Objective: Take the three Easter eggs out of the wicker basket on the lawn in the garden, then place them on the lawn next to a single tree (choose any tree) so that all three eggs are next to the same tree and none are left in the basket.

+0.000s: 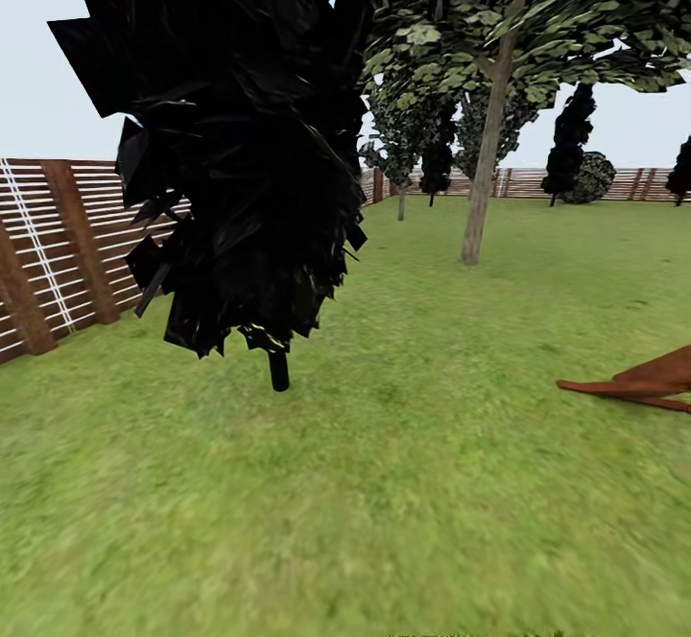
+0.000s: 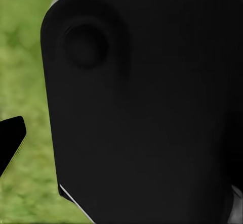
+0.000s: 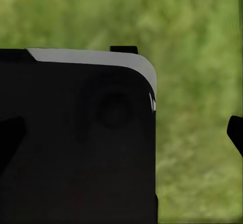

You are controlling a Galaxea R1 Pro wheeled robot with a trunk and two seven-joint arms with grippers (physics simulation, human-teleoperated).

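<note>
The lawn (image 1: pixel 384 483) spreads wide and green ahead of me. A tall tree (image 1: pixel 485 157) with a pale, straight, bare trunk and a leafy canopy stands at mid distance, right of centre. The Easter eggs and the wicker basket are out of view. In the left wrist view a black fingertip (image 2: pixel 11 142) pokes in beside a large black part of the robot (image 2: pixel 147 107), with blurred grass behind. The right wrist view has a black fingertip (image 3: pixel 235 133) at the edge, a similar black robot part (image 3: pixel 76 143), and grass beyond. Neither view reveals how the jaws stand.
A dark black cypress-like tree (image 1: pixel 240 138) looms close at the left on a short stem (image 1: pixel 278 368). A brown slatted fence (image 1: pixel 58 244) runs along the left and the far side (image 1: pixel 624 184). A reddish-brown wooden object (image 1: pixel 643 383) lies on the grass at the right. More dark trees stand far back.
</note>
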